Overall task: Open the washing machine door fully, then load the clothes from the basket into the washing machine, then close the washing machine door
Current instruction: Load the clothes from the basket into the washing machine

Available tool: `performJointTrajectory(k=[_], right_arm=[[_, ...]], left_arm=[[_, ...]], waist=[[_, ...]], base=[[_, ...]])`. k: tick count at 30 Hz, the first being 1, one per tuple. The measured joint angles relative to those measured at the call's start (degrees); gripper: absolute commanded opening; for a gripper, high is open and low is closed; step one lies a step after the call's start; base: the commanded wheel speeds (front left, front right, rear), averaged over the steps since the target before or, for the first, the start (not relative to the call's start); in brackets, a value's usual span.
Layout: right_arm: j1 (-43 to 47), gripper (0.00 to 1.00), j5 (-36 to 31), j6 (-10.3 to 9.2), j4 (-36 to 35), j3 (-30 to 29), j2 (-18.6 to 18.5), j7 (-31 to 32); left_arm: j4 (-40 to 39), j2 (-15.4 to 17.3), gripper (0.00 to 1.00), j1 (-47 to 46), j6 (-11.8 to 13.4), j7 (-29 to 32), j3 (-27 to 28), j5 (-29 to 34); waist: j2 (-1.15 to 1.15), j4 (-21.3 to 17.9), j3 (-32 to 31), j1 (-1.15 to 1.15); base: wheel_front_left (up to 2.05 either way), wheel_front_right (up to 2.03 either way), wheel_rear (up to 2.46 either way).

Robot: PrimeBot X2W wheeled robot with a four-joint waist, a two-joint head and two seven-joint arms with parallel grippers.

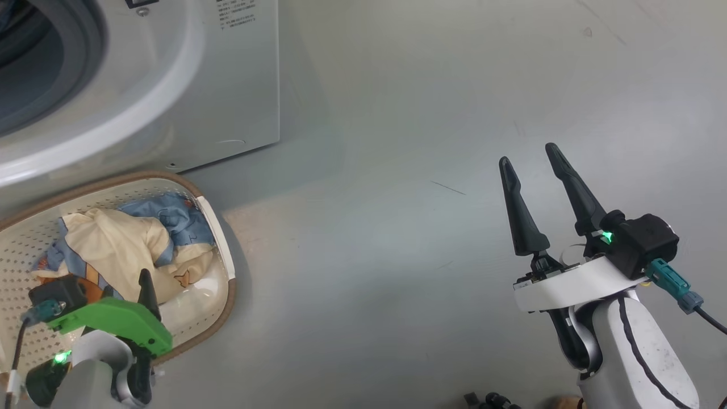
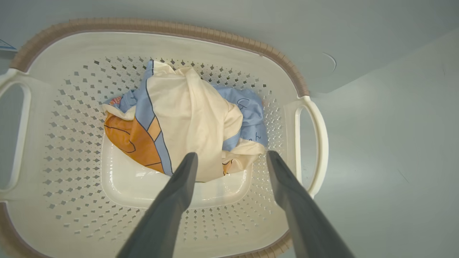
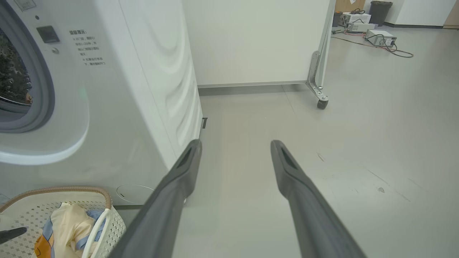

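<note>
Looking down from the head, the left gripper (image 1: 139,292) hangs over the basket (image 1: 142,176), which sits on the floor (image 1: 397,227) just in front of the washing machine (image 1: 227,85). The clothes (image 1: 125,244) lie bundled inside. From here I cannot tell how wide its fingers stand. The right gripper (image 1: 529,158) is open and empty over bare floor, well apart from the work. The step in hand looks like the first grab of laundry.

From the left wrist, the left gripper (image 2: 231,157) is spread wide and holds nothing, its tips just above the near edge of the clothes (image 2: 190,118). A good grab would straddle the tall cream fold, sink deep, then pinch. Lift straight up, since the basket rim (image 2: 179,27) and its side handle (image 2: 315,136) stand close by.

From the right wrist, the right gripper (image 3: 236,143) points along open floor (image 3: 251,118) beside the washing machine (image 3: 125,89). The drum (image 3: 10,79) is exposed above the basket (image 3: 71,189) and the clothes (image 3: 68,218). The washer's protruding front lip overhangs the basket's far side, so I would carry the bundle up and out before swinging it in. A wheeled panel (image 3: 258,43) stands well beyond.
</note>
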Motion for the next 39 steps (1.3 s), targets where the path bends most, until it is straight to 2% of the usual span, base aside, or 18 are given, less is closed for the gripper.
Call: performJointTrajectory(k=[9, 20, 24, 25, 27, 39], right_arm=[[-0.63, 1.0, 0.0, 0.0, -0.33, -0.59, 0.24, 0.0], [-3.02, 1.0, -0.05, 0.0, -1.37, -0.67, 0.35, 0.0], [-3.87, 1.0, -0.47, 0.0, -1.65, -0.62, 0.35, 0.0], [-4.35, 1.0, -0.66, 0.0, -2.01, -0.64, 0.36, 0.0], [-5.64, 1.0, -0.71, 0.0, -2.81, -0.59, 0.36, 0.0], [-6.58, 1.0, -0.71, 0.0, -4.22, -0.63, 0.36, 0.0]], left_arm=[[3.71, 0.52, 1.0, -5.71, 0.77, 2.93, 1.07, -0.98], [7.91, 2.33, 1.0, -12.83, 2.08, 5.23, 0.87, -0.64], [9.09, 2.57, 1.0, -14.88, 2.49, 5.3, 0.59, -0.21], [10.33, 2.93, 1.0, -20.05, 2.47, 5.04, 0.33, -0.21], [11.77, 3.25, 1.0, -21.97, 2.47, 5.05, 0.3, -0.21], [14.48, 5.25, 1.0, -27.28, 2.49, 5.04, 0.41, 0.38]], waist=[[0.0, -0.69, 3.64, 0.0], [0.0, 0.26, 8.67, 0.0], [0.0, 0.7, 10.42, 0.0], [0.0, 1.26, 13.77, 0.0], [0.0, 1.35, 15.7, 0.0], [0.0, 0.79, 19.72, 0.0]], base=[[0.0, 0.0, 0.0], [0.0, 0.0, 0.0], [0.0, 0.0, 0.0], [0.0, 0.0, 0.0], [0.0, 0.0, 0.0], [0.0, 0.0, 0.0]])
